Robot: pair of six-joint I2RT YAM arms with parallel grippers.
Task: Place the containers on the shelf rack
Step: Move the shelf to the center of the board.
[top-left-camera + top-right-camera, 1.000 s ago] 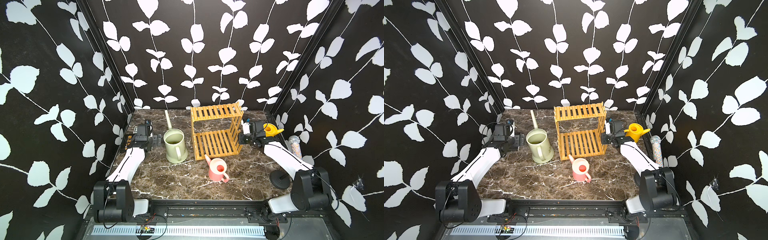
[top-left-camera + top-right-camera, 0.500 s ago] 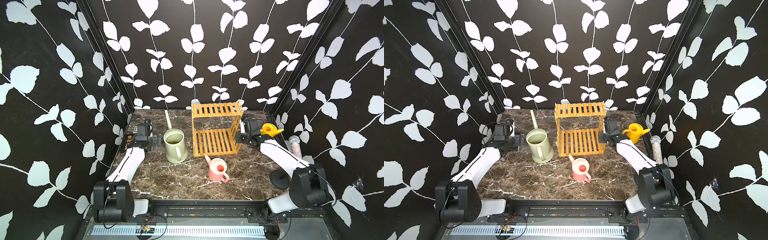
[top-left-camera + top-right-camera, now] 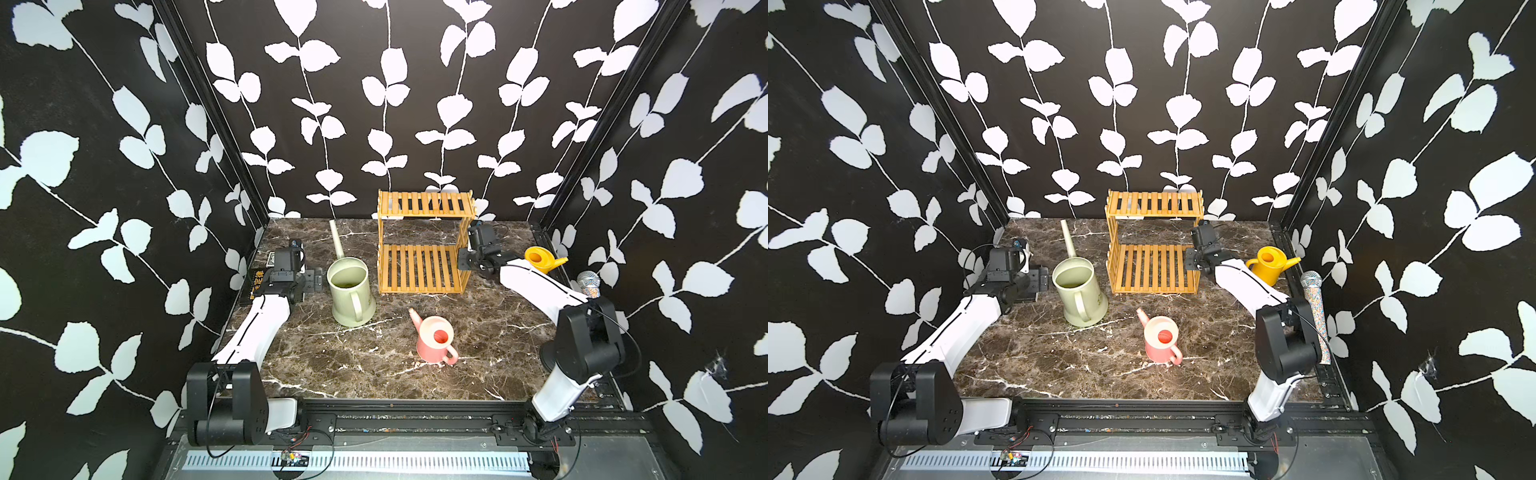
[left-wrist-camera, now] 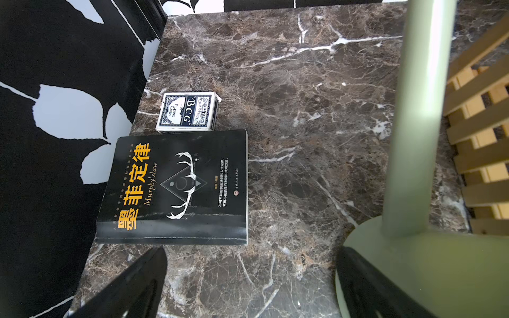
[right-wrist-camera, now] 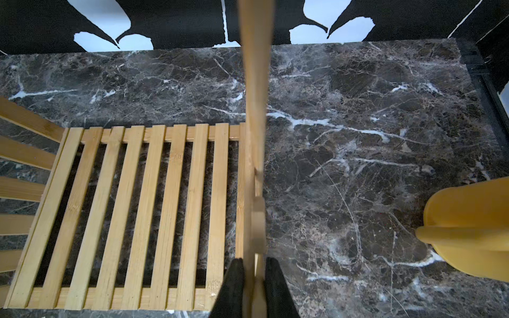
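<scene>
My right fingers (image 5: pixel 234 286) are clenched on an upright post at the right side of the shelf rack (image 3: pixel 424 215). The rack stands toward the back of the worktop (image 3: pixel 353 374), and both its tiers are bare. My left fingers (image 4: pixel 137 278) are spread wide and grip nothing, with one of them just beside the body of the sage-green watering can (image 3: pixel 351 299).

That can stands upright between my left fingers and the rack. Its long spout runs toward the back wall and its handle faces front, so my left arm is clearly the nearer one for it. The yellow watering can (image 3: pixel 540 259) stands just outside my right arm. The pink watering can (image 3: pixel 434 340) sits in front of the rack, apart from both arms. None is shelved yet.

Compared with a second ago, the rack has swung from skewed to square with the front edge, and my right fingers have travelled with it. The cans and my left arm have not moved.
</scene>
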